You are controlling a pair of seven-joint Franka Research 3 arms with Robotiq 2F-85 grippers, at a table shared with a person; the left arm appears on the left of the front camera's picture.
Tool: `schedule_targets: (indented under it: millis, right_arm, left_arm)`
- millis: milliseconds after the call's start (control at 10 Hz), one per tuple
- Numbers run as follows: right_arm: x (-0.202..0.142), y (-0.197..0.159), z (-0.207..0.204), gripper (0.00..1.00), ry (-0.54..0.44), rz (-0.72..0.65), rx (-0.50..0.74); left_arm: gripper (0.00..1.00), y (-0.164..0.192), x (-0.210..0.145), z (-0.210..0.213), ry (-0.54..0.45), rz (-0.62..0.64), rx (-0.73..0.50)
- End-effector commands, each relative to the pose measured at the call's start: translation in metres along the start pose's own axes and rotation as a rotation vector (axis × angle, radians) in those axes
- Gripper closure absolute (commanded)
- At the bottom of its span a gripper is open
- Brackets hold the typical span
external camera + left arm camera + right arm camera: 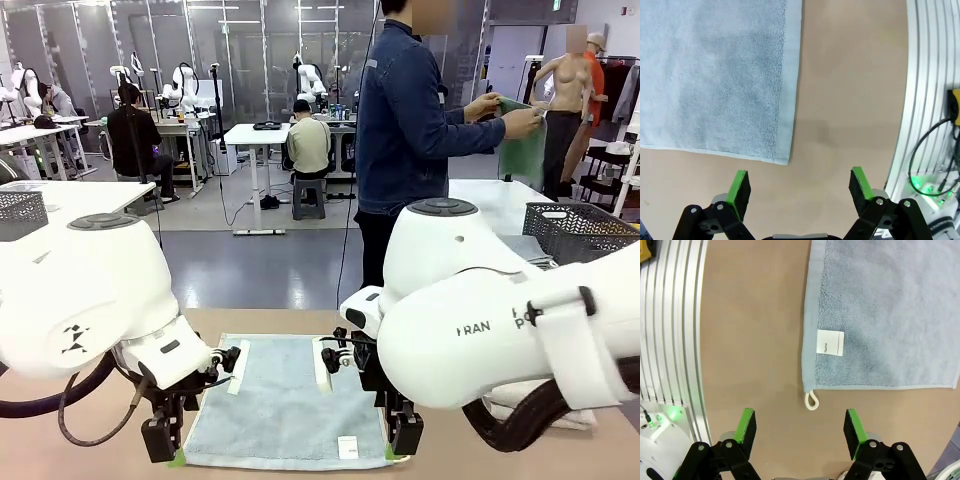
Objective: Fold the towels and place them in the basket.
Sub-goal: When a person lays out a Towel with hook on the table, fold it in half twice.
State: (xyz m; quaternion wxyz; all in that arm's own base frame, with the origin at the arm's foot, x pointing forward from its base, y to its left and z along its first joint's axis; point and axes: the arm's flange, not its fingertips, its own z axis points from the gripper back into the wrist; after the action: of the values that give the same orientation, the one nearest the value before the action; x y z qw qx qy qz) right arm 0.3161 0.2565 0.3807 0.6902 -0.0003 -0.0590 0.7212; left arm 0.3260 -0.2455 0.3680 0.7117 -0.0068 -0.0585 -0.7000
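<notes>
While a pale blue-grey towel [290, 400] lies spread flat on the tan bench [500, 455], both arms hang low over its near edge. The left end effector [165, 440] stands by the towel's near-left corner with its jaws spread wide and nothing between them. In its wrist view that corner lies just ahead of the green pads [738, 187], untouched. The right end effector [400, 435] stands by the near-right corner, likewise released and holding nothing. Its wrist view shows a small white label [830, 342] sewn near the towel's edge and a pale hanging loop [811, 401] at the corner, just beyond the fingertips and apart from them.

At the far side a person [400, 120] in a dark blue jacket stands turned to the picture's right, both hands holding up a green towel [522, 155] in the air. The basket [585, 232] – dark, with mesh sides – sits on a white table at the back right, beyond the bench, well apart from the spread towel.
</notes>
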Motion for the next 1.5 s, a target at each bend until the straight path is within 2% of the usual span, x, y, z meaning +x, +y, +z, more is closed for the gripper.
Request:
schedule_targets:
  millis: [0, 300, 800, 900, 1400]
  right_arm:
    - [-0.017, 0.010, -0.027, 0.12, -0.019, 0.028, 0.009]
    - [-0.018, 0.005, -0.044, 0.12, -0.016, 0.032, 0.001]
    - [-0.015, 0.002, -0.076, 0.12, -0.033, 0.009, 0.059]
    - [-0.014, 0.003, -0.080, 0.12, -0.010, -0.019, 0.057]
    - [-0.016, 0.007, -0.086, 0.12, -0.013, -0.076, 0.063]
  left_arm:
    - [0.00, -0.017, -0.018, -0.025, -0.033, -0.014, -0.004]
    - [0.00, -0.009, -0.024, -0.043, -0.035, -0.013, -0.012]
    - [0.00, -0.006, -0.024, -0.059, -0.048, -0.022, -0.013]
    - [0.00, -0.005, -0.023, -0.061, -0.044, -0.025, -0.019]
    - [0.00, 0.000, -0.025, -0.069, -0.028, -0.030, -0.033]
